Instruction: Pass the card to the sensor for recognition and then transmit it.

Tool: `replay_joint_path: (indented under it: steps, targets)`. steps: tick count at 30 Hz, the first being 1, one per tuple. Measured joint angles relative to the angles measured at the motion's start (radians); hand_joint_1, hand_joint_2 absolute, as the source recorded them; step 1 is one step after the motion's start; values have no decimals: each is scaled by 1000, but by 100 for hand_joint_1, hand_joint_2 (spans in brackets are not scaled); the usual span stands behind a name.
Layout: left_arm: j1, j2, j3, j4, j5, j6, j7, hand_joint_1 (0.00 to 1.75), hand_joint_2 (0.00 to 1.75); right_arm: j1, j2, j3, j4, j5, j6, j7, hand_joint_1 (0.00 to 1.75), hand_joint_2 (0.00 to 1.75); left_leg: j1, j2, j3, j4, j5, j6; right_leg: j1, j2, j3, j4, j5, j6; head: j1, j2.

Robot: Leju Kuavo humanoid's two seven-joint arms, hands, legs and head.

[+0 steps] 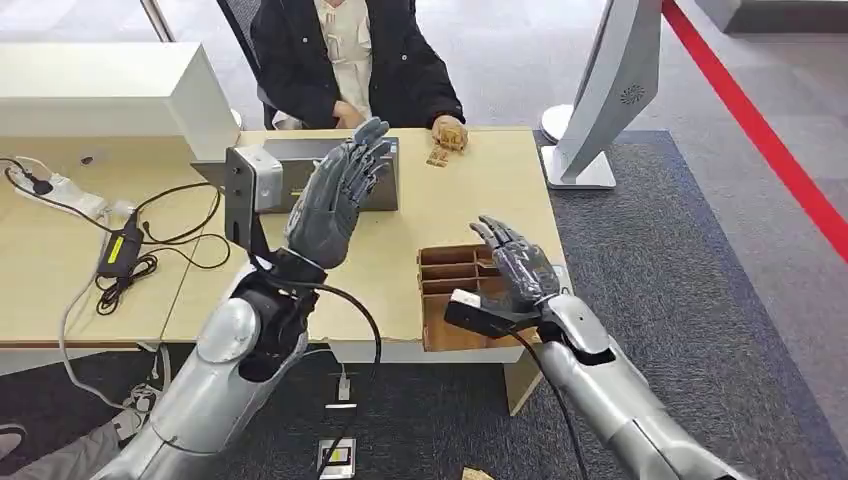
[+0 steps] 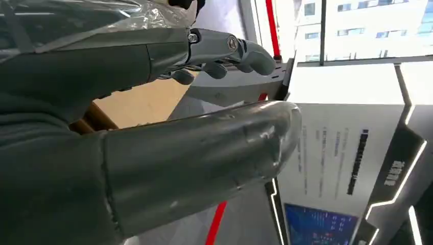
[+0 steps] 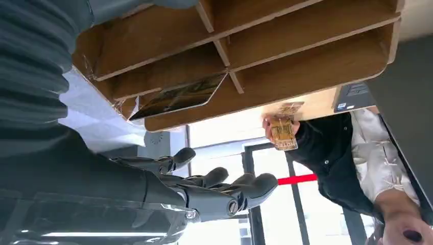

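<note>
A person across the table holds a brown card (image 1: 447, 133) (image 3: 283, 136) in one hand, and a second small card (image 1: 437, 157) lies on the table just in front of it. A grey laptop stands at the table's far side. My left hand (image 1: 338, 192) is raised in front of it, fingers (image 2: 230, 51) spread, holding nothing. My right hand (image 1: 515, 265) hovers over the wooden compartment box (image 1: 446, 290), fingers (image 3: 224, 190) apart and empty. Another card (image 3: 178, 97) leans inside one compartment (image 3: 306, 76).
A white monitor stand (image 1: 610, 90) rises at the table's far right corner. A white box (image 1: 110, 95) sits at the far left, with cables and a power adapter (image 1: 120, 250) in front of it. The person (image 1: 350, 50) sits opposite.
</note>
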Motion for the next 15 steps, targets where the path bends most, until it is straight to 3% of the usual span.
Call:
replay_joint_path:
  steps: [15]
  targets:
    - [5,0,-5,0,14,23,8,0,0,-18,-16,-11,45,-4,-10,5,0,175,0,0,0,0,0,0,0,0,0,0,0,0,0,0]
